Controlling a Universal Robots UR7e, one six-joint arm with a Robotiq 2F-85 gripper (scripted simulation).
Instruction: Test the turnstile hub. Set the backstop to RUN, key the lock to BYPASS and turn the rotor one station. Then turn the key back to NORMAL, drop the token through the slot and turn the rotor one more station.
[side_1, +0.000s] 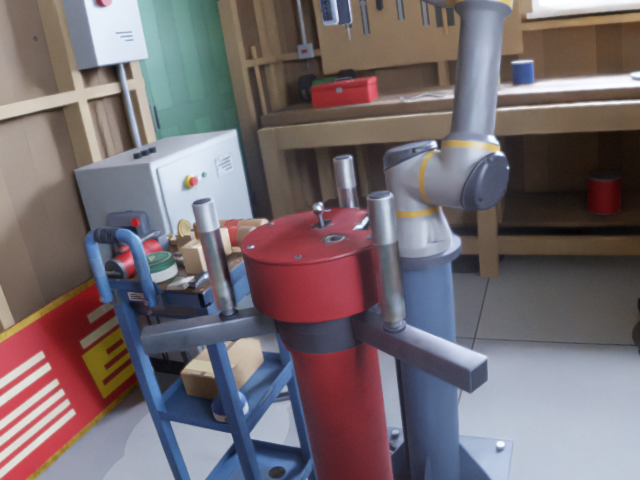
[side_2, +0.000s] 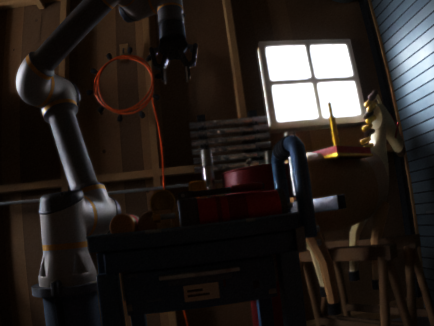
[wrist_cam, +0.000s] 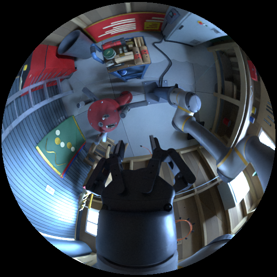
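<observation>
The red turnstile hub (side_1: 310, 258) (wrist_cam: 103, 118) stands on a red column far below my gripper (wrist_cam: 135, 146) (side_2: 175, 67), which hangs high in the air, open and holding nothing. On the hub's top face sit a small ball-topped lever (side_1: 319, 212), a round keyhole (side_1: 333, 238) and a slot (side_1: 360, 223). Grey rotor arms (side_1: 418, 351) (side_1: 201, 330) stick out below the hub, each carrying an upright metal post (side_1: 385, 258) (side_1: 213, 258); a third post (side_1: 345, 181) rises behind.
The arm's blue pedestal (side_1: 429, 361) stands right behind the hub. A blue cart (side_1: 170, 289) (wrist_cam: 126, 56) loaded with small parts is to the hub's left, with a grey control cabinet (side_1: 165, 175) behind it. A workbench (side_1: 465, 119) lines the back wall.
</observation>
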